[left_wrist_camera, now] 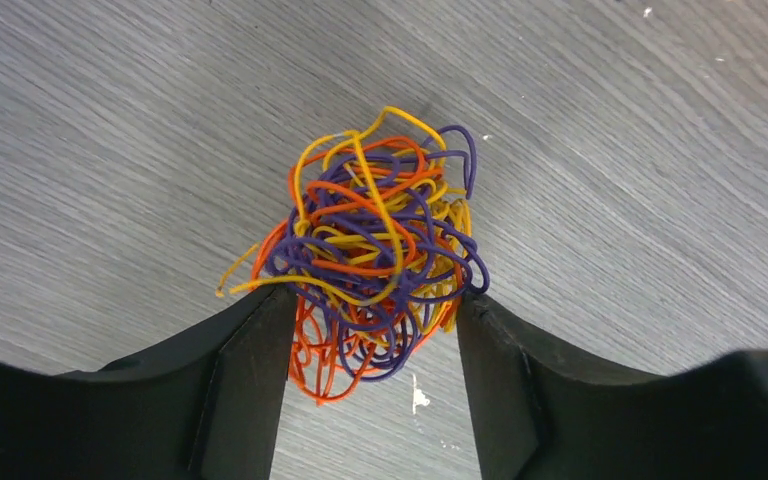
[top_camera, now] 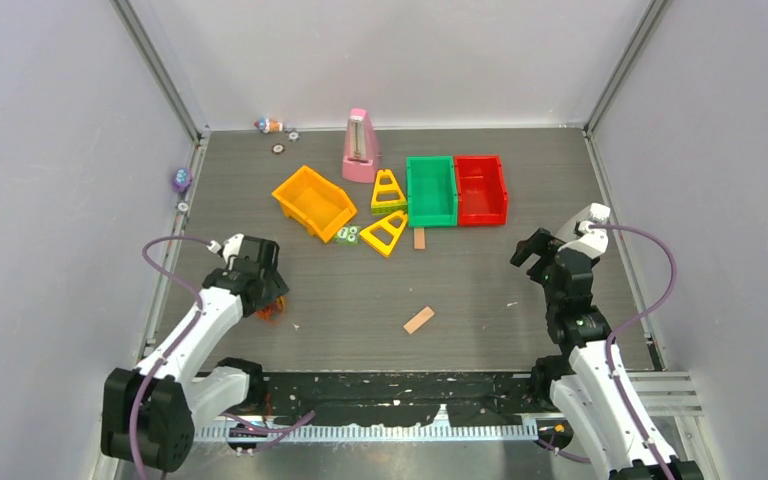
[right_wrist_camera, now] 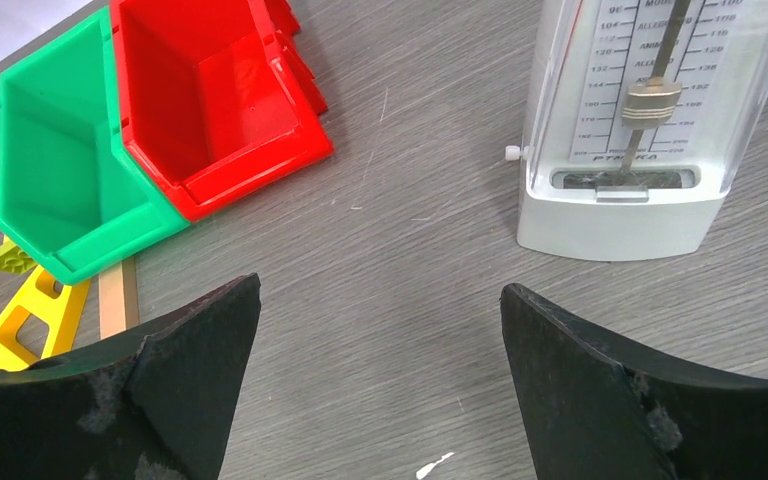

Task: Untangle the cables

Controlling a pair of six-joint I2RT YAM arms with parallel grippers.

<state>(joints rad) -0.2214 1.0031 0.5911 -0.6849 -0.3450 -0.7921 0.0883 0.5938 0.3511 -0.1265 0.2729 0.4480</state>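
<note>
Yellow, orange and purple cables (left_wrist_camera: 370,255) sit between the left jaws, touching both; right jaws gape empty.

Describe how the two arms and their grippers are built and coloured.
Both arms have white link shells with black joints and bases. A thick lilac hose loops along each one. The left gripper and right gripper carry broad matte-black fingers tapering to points; the right fingers look scuffed grey.

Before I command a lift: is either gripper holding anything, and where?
Left gripper straddles the cables, fingers touching the ball's lower sides; a firm hold cannot be told. Right gripper is open, holding nothing.
</note>
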